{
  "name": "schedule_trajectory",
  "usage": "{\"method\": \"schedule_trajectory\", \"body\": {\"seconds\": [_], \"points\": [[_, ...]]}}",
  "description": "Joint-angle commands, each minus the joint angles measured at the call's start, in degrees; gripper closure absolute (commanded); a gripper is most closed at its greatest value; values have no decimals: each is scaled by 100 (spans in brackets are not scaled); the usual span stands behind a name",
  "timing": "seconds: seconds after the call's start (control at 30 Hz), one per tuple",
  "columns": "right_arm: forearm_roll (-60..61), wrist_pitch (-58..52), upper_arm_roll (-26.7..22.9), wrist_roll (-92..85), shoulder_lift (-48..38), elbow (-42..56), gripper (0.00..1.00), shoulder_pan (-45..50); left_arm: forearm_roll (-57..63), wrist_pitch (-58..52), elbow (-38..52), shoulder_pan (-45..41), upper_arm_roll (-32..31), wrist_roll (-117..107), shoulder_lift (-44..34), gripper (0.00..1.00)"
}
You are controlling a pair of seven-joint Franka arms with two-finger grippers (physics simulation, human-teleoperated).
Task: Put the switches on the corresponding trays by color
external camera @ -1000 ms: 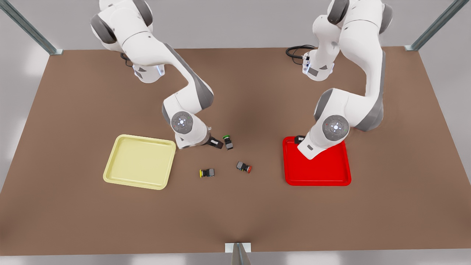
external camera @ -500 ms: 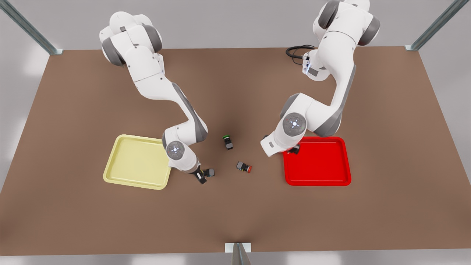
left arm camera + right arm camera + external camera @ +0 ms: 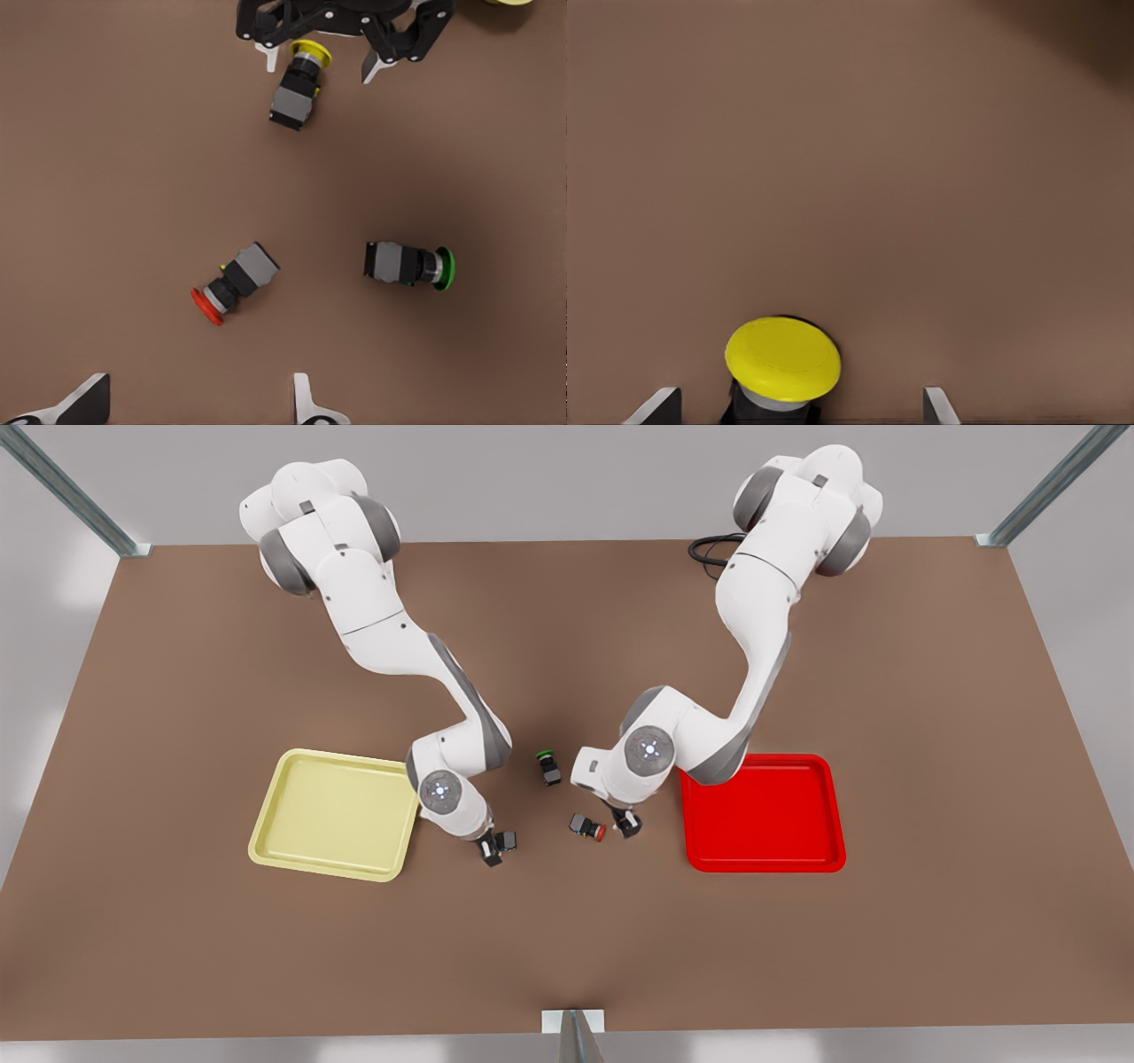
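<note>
The yellow-capped switch (image 3: 508,840) lies on its side beside the pale yellow tray (image 3: 328,815). My right gripper (image 3: 490,850) is low over it, open, its fingers either side of the yellow cap (image 3: 782,359); the left wrist view shows this right gripper (image 3: 319,60) straddling the yellow switch (image 3: 297,88). The red-capped switch (image 3: 586,827) lies near the table's middle, left of the bright red tray (image 3: 771,824). Just beside it, on the tray side, my left gripper (image 3: 622,821) stands open with nothing between its fingers; the red switch (image 3: 235,283) is apart from those fingertips (image 3: 306,409).
A green-capped switch (image 3: 549,766) lies on the brown table (image 3: 567,939) between the two arms, behind the other two switches; the left wrist view has it (image 3: 409,264) close to the red one. A black cable (image 3: 709,549) coils at the table's back.
The right arm swung from beside the green switch forward onto the yellow switch. The left arm came off the red tray toward the front view's left, down beside the red switch. The switches stayed put.
</note>
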Motion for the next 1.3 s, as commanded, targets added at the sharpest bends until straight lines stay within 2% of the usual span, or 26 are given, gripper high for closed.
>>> {"method": "schedule_trajectory", "body": {"seconds": [0.0, 0.3, 0.37, 0.5, 0.63, 0.87, 0.9, 1.03, 1.07, 1.2, 1.27], "points": [[2, 0, 2, 11, 0, 0, 0, 5, 7, 87, -1, -31, 0, 0, 14, 0], [-7, 9, 11, 292, 404, 475, 0, 119, 411, 237, -19, -313, 194, -27, 155, 0], [-16, 9, 11, 266, 448, 510, 0, 128, 429, 237, -10, -620, 598, -35, 216, 0], [-33, 9, 11, 257, 422, 519, 0, 128, 745, 308, -1, -717, 607, 1115, 225, 1], [-60, -17, 19, 248, 404, 580, 26, 137, 684, 88, -63, -884, 572, 1389, 216, 0], [-60, 9, 19, 204, 431, 580, 27, 163, 701, 79, -54, -910, 607, 2997, 313, 0], [-60, 0, 19, 187, 431, 580, 32, 163, 701, 61, -54, -910, 607, 3295, 295, 0], [-60, 0, 19, 195, 422, 580, 35, 172, 737, 97, -28, -893, 607, 4086, 322, 0], [-60, 0, 19, 195, 422, 580, 36, 172, 693, 97, 7, -884, 800, 4183, 322, 0], [-60, 0, 19, 187, 422, 580, 44, 198, 324, 132, 157, -919, 835, 4254, 462, 0], [-60, 0, 19, 187, 422, 580, 44, 198, 306, 272, 166, -1007, 835, 4245, 541, 0]]}}
